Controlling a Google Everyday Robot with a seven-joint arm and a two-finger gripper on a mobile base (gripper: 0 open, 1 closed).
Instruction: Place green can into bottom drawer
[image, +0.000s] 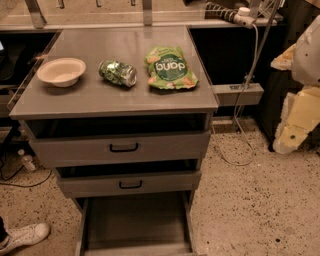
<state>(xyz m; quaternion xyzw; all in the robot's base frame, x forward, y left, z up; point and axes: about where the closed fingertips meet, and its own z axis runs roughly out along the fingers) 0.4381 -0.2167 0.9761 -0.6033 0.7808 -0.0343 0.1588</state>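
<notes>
The green can lies on its side on the grey cabinet top, between a bowl and a snack bag. The bottom drawer is pulled out below the two upper drawers, and its flat grey floor is bare. My gripper hangs at the right edge of the camera view, well to the right of the cabinet and apart from the can. It holds nothing that I can see.
A cream bowl sits left of the can. A flat green snack bag lies to its right. The two upper drawers with black handles stand slightly open. A white shoe is on the floor at the lower left. Cables hang beside the cabinet.
</notes>
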